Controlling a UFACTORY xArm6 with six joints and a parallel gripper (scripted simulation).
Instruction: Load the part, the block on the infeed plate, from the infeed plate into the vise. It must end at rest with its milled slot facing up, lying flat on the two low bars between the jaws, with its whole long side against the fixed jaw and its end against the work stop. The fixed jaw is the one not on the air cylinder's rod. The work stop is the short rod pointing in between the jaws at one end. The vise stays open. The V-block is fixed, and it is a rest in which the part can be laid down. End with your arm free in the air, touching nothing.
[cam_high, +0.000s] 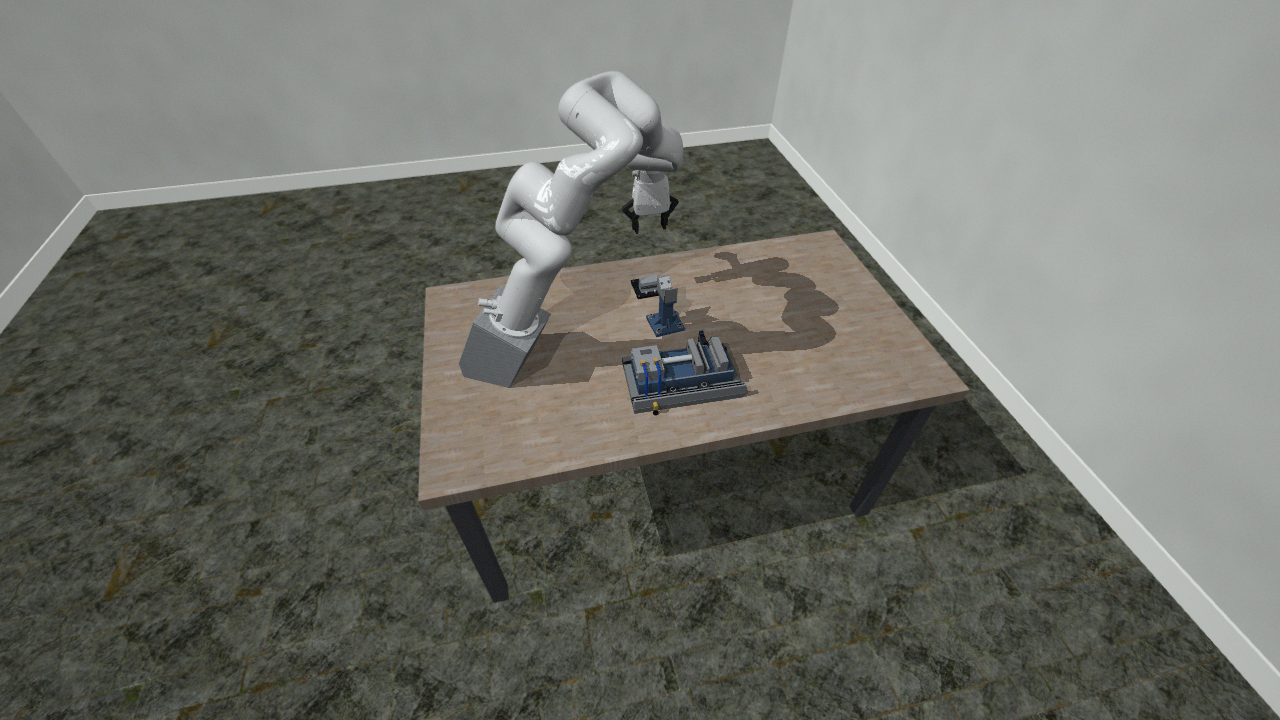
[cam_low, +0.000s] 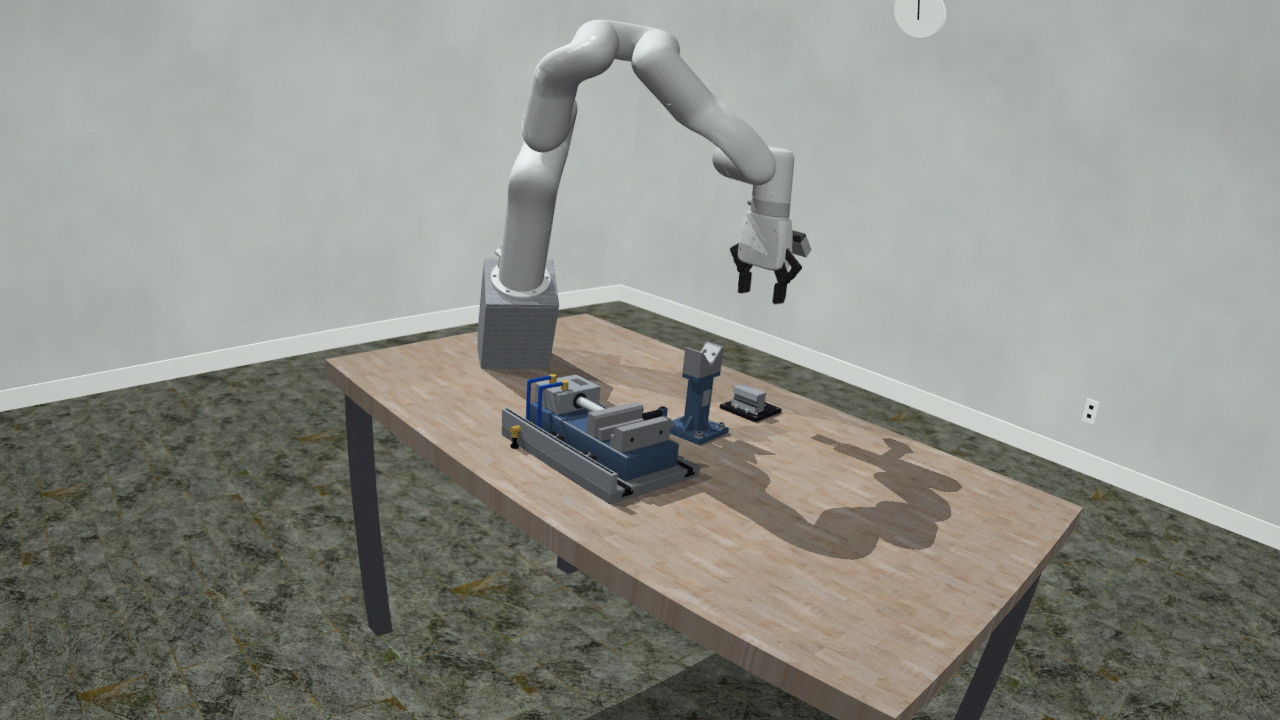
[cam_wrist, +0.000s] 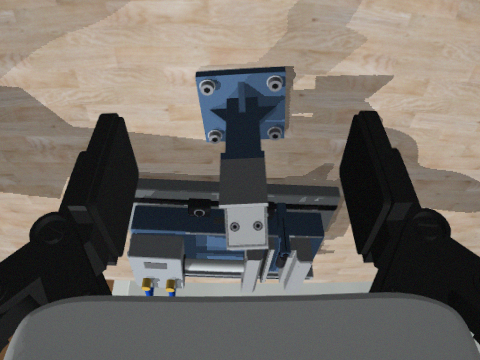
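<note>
The part (cam_high: 646, 283) (cam_low: 748, 395), a small grey block, lies on the black infeed plate (cam_low: 770, 411) at the far side of the table. My gripper (cam_high: 650, 223) (cam_low: 760, 290) (cam_wrist: 238, 141) is open and empty. It hangs high in the air above the part and the V-block, pointing down. The blue V-block (cam_high: 665, 309) (cam_low: 704, 394) (cam_wrist: 268, 100) stands between the plate and the vise. The vise (cam_high: 684, 362) (cam_low: 608, 441) (cam_wrist: 167, 227) stands open with nothing between its jaws. I cannot make out the part's slot.
The wooden table (cam_high: 537, 429) (cam_low: 805, 582) carries the arm's grey base block (cam_high: 492, 353) (cam_low: 517, 326) near the middle of one short end. The air cylinder with blue hoses (cam_high: 646, 360) (cam_low: 554, 398) sits at the vise's end nearest the base.
</note>
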